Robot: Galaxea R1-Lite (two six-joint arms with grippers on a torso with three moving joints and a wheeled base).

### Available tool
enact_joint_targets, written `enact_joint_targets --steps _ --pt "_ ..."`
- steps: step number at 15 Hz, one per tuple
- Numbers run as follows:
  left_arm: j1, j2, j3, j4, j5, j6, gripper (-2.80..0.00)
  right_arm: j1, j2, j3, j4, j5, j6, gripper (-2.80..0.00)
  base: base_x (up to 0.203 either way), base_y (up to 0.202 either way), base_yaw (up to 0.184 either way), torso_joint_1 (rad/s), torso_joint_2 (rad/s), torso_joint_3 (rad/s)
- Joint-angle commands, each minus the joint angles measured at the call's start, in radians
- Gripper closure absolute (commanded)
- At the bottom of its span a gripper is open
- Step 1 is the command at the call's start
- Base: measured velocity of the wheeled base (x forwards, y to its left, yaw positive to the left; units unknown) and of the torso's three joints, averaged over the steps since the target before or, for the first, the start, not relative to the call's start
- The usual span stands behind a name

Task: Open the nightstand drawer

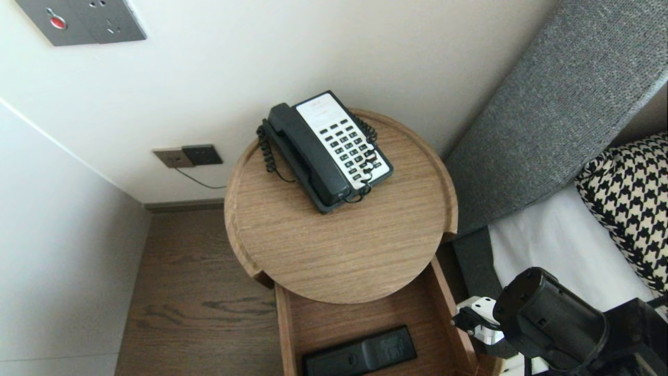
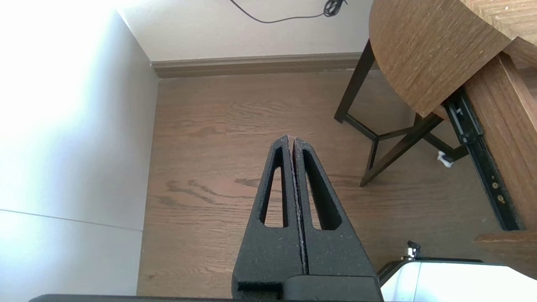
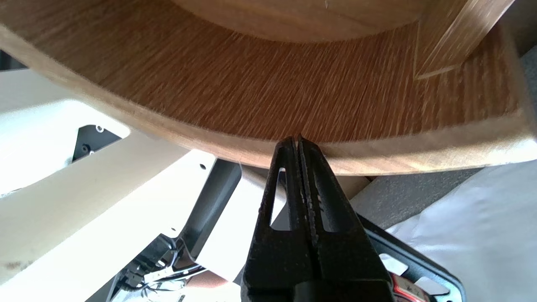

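Right jaws are pressed together with nothing pinched. Tips are set at the lower edge of the curved drawer front [image 3: 260, 105]; contact cannot be confirmed. The drawer [image 1: 284, 334] is seen pulled out under the round counter [image 1: 339, 250], with the remote control [image 1: 360, 352] lying inside, beyond the front from the jaws. Left jaws are also pressed together and empty, aimed at the floor [image 2: 218, 176], with the counter legs [image 2: 377, 147] off to one side. Risks, as judged: closed tips could skid along the curved edge if loaded off-centre. A hard shove could slam the drawer, shunt the remote control and jolt the telephone [image 1: 327, 150] above. The right arm [image 1: 548, 318] is crowded by the bed [image 1: 563, 245], so a snag is possible.
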Motion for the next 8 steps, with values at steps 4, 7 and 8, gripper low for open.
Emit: enact_joint_targets --steps 4,7,8 --pt "0.001 -0.001 0.0 0.0 0.0 0.0 0.0 0.018 -0.033 0.045 0.006 0.0 0.011 0.0 0.0 0.0 0.0 0.0 0.0 0.0" --pt "0.001 -0.001 0.0 0.0 0.0 0.0 0.0 0.014 -0.044 0.029 0.005 -0.001 0.012 0.0 0.0 0.0 0.0 0.0 0.0 0.0" --pt "0.001 -0.001 0.0 0.0 0.0 0.0 0.0 0.009 -0.061 0.009 0.005 0.0 0.012 0.0 0.0 0.0 0.0 0.0 0.0 0.0"
